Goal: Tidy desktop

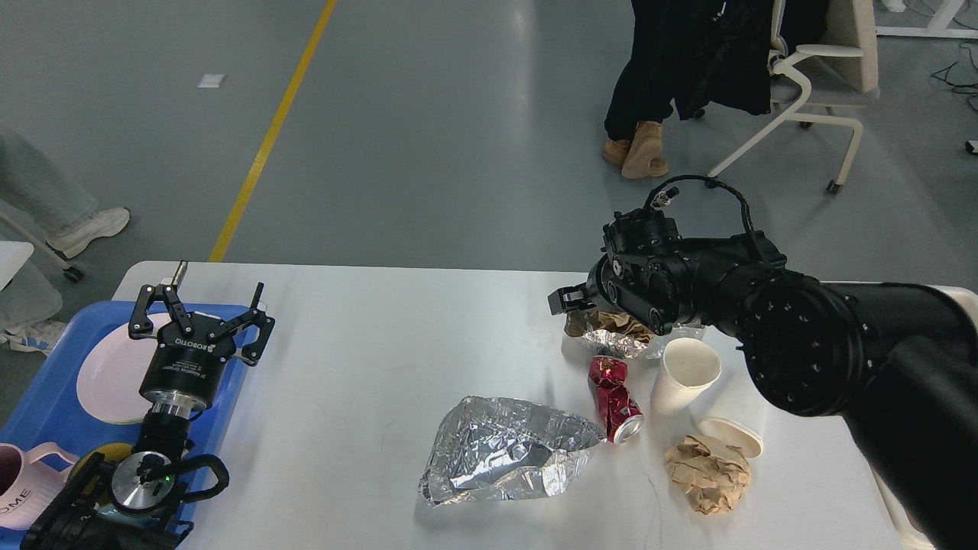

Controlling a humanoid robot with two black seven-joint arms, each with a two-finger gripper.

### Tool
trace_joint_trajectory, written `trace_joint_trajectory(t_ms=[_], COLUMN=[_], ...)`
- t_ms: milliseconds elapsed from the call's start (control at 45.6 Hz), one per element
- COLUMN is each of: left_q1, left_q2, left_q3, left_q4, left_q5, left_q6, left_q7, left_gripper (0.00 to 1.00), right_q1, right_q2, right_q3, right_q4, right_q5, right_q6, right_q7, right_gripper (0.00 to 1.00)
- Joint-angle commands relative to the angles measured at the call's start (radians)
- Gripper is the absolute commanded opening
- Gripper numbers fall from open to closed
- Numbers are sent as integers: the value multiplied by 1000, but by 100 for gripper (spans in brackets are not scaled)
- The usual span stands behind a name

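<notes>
Risk first: the right gripper [567, 299] is hanging just at the far foil tray [623, 342], the one with crumpled brown paper [611, 319] in it. My guess is it is going for that tray. The tray is thin and floppy, so a shallow pinch on the rim is likely folding or tearing it, and the paper could be spilling out. The bulky forearm is also passing low over the upright paper cup [685, 375] and the tipped cup [732, 437]; a sideways swing may be knocking them, or rolling the crushed red can [613, 397] toward the near foil sheet [504, 451]. The right gripper is seen dark and from the side, fingers not separable, so cannot tell if it is released or clenched.

The left gripper [208, 299] is sitting with fingers spread, holding nothing, over the blue tray [46, 397] at the left, beside the pink plate [107, 374].

The desktop [367, 359] is lying under and all around the right gripper, stretching left and near from it. Litter is clustering on its right half. A second brown paper wad [707, 473] is lying near the right near edge.
</notes>
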Motion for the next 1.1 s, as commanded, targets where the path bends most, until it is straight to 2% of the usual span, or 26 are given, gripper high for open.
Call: trace_joint_trajectory(t_ms=[0,175,285,395,592,811,899,1075], left_q1=[0,0,0,0,0,0,0,0], left_q2=[-1,1,-1,1,1,1,1,-1], left_q3=[1,-1,1,-1,1,1,-1,-1], left_q4=[0,0,0,0,0,0,0,0], left_q5=[0,0,2,0,0,0,0,0], left_q6=[0,0,0,0,1,0,0,0], left_q7=[0,0,0,0,0,0,0,0], left_gripper=[96,96,96,96,96,96,96,96], right_q1=[-61,-146,-177,-177,-177,-176,-173,-177], right_q2=[4,0,-5,-37,-115,-168,-169,-184], right_q3=[0,-1,9,129,285,391,394,488], right_q4=[-23,-35,-100,-154,-155,-155,-155,-151], right_q5=[-41,-162,-169,-118,-92,89,106,123], right_q6=[-68,-108,-119,-108,-99,-93,-93,-93], right_q7=[4,6,3,-20,-111,-242,-267,-284], right_gripper=[100,100,100,100,100,100,100,100])
